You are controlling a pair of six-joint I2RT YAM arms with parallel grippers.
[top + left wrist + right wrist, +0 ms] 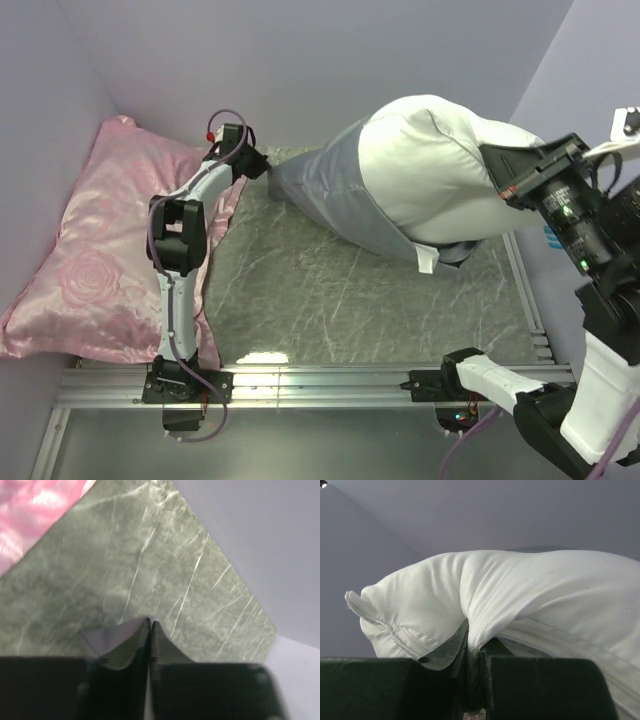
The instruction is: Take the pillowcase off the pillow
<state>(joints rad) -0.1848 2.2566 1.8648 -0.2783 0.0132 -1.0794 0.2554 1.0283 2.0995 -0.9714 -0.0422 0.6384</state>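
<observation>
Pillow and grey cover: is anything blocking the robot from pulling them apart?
Nothing visible does. The left gripper pinches a corner of the pillowcase, and the right gripper pinches the pillow at its other end. The pink pillow lies off to the left, not between them.

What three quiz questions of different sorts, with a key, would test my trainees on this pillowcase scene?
1. True or false: the right gripper is shut on the pillow.
2. What does the left gripper pinch? A) a corner of the pillowcase B) the pillow C) nothing
3. Is the pillow fully out of the pillowcase?
Key: 1 true; 2 A; 3 no, one end sits inside the pillowcase.
</observation>
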